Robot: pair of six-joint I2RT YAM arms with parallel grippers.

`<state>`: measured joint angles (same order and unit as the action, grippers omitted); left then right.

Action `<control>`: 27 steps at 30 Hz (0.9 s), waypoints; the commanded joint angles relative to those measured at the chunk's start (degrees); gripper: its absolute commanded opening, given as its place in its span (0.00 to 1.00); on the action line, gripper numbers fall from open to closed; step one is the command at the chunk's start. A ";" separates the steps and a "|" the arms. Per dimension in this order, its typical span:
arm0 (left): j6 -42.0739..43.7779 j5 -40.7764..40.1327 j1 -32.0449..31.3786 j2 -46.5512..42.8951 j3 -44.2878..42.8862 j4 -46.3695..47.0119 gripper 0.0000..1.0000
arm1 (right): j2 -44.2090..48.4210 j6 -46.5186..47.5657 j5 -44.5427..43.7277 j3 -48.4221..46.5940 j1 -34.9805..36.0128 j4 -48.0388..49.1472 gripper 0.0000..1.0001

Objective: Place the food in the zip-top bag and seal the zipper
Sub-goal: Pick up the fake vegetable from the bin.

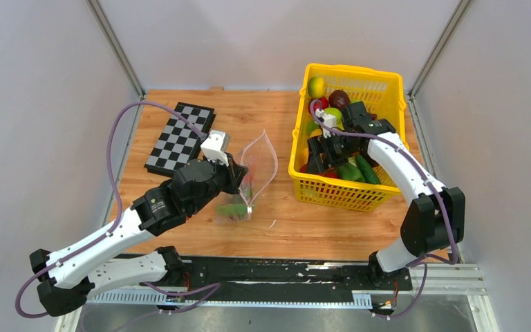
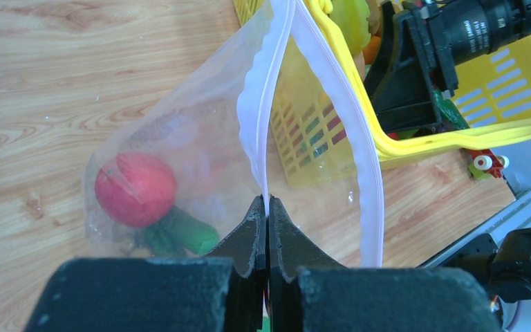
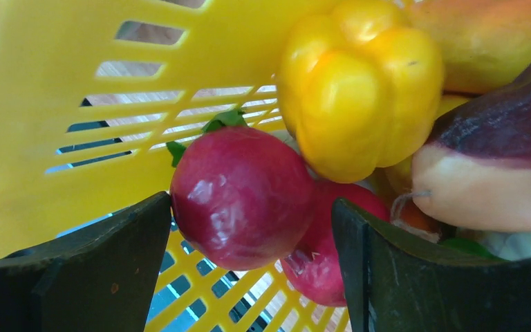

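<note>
My left tool (image 2: 267, 207) is closed tight on one lip of the zipper (image 2: 254, 104), and so the mouth of the zip-top bag (image 1: 257, 164) stands open. The bag rests on the bench (image 1: 297, 228), between the chessboard (image 1: 180, 138) and the yellow basket (image 1: 332, 192). Inside the bag, at its bottom, I see a red apple (image 2: 136, 189) with a green piece (image 2: 183, 235) just beside it. My right tool (image 3: 249, 211) is down in the basket, its jaws wide apart, one on each side of a dark red fruit (image 3: 238, 197). It does not squeeze the fruit, as a gap shows at one jaw. A yellow pepper (image 3: 359, 83) sits just beside this fruit.
</note>
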<state>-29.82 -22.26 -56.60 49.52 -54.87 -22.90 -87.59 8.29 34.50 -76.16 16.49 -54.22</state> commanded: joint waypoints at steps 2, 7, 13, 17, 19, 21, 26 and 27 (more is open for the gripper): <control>-0.05 0.57 -0.09 0.33 -1.34 2.08 0.00 | -2.47 1.73 -3.43 -2.85 1.17 -1.55 0.80; 0.18 0.62 -0.09 0.48 -1.31 2.07 0.00 | -0.48 1.38 -3.31 -3.46 1.17 -0.94 0.60; -0.01 0.88 -0.06 0.81 -1.28 2.23 0.00 | 5.17 -0.39 -5.46 -3.09 1.17 3.44 0.44; -0.03 1.17 -0.02 0.90 -1.29 2.48 0.00 | 9.02 -1.55 -9.19 -1.87 1.17 6.38 0.42; -0.08 1.36 -0.03 0.85 -1.29 2.42 0.00 | 10.32 -1.66 -10.64 -1.79 1.17 7.03 0.42; -0.14 1.52 -0.01 0.76 -1.24 2.42 0.00 | 11.51 -2.29 -11.81 -2.05 1.18 7.52 0.42; -0.37 1.82 -0.02 0.50 -1.03 2.51 0.00 | 16.36 -4.20 -9.50 -1.44 1.20 11.93 0.41; -0.36 1.83 -0.01 0.52 -1.08 2.65 0.00 | 17.60 -4.82 -7.78 -0.88 1.18 13.57 0.41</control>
<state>-29.87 -20.82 -56.60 50.37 -54.87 -22.87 -74.91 6.26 24.40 -77.14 17.72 -47.92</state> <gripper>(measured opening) 0.008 0.702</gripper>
